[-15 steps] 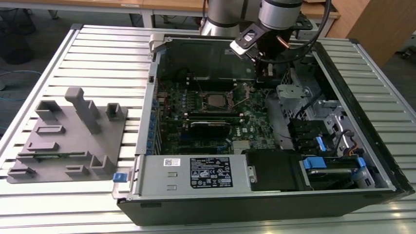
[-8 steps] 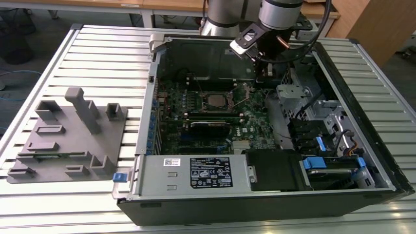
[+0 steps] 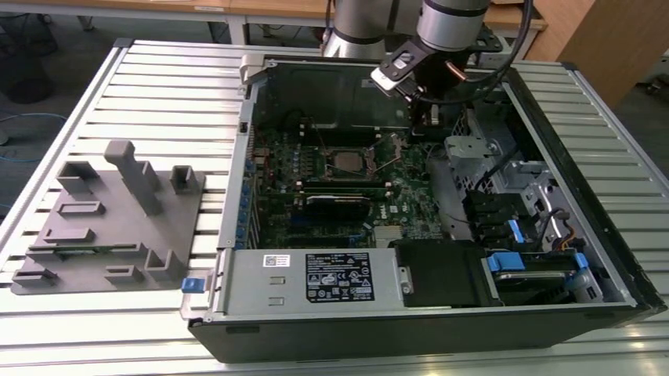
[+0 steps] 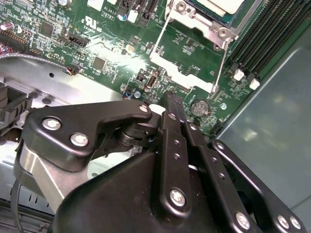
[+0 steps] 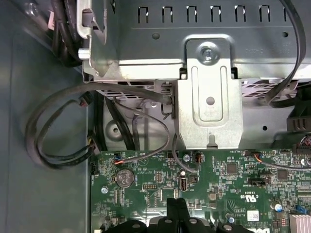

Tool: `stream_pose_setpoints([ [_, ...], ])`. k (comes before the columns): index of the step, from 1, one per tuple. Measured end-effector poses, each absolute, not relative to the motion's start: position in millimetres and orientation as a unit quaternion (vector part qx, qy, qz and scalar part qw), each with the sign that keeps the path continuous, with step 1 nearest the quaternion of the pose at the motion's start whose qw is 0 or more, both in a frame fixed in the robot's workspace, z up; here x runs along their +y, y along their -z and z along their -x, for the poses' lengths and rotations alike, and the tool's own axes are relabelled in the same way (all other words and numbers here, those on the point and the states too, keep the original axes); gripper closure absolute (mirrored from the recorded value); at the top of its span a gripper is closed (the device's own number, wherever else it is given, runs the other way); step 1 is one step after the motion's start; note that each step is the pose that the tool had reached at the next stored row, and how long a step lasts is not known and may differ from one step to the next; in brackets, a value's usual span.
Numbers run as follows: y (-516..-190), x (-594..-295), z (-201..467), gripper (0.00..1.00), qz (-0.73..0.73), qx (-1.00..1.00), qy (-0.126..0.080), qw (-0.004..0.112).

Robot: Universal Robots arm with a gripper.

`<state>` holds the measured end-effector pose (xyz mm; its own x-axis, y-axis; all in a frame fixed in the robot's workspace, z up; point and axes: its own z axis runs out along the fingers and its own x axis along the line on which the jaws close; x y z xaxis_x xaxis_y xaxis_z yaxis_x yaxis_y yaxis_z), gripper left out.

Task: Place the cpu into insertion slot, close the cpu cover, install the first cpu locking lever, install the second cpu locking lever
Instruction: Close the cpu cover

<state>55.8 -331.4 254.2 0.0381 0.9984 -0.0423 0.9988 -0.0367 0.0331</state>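
Observation:
In the exterior view the cpu [image 3: 344, 159] lies flat in the insertion slot [image 3: 362, 169] at the middle of the green motherboard [image 3: 403, 211]. The second wrist view shows the cpu [image 4: 221, 4] with the silver cpu cover [image 4: 194, 22] swung open beside it. Two thin wire locking levers [image 4: 219, 65] [image 4: 160, 31] run along the socket's sides; I cannot tell if they are latched. My gripper [image 4: 171, 99] is shut with nothing in it, hovering over the board beside the socket, apart from it. In the exterior view the gripper [image 3: 424, 117] sits to the right of the socket. Its closed tips [image 5: 178, 201] show above the board.
A grey metal drive cage [image 5: 209, 97] and looping black cables [image 5: 53, 126] stand close to the gripper. Black memory slots [image 4: 272, 34] flank the socket, and a coin battery [image 4: 199, 107] sits near the tips. A grey fixture [image 3: 115, 219] lies outside the case, on the exterior view's left.

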Motion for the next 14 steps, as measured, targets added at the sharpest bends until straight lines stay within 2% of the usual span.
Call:
stream_pose_setpoints([
  [14, -239, -331, -57, 0.89, -0.719, 0.693, 0.015, 0.038],
])
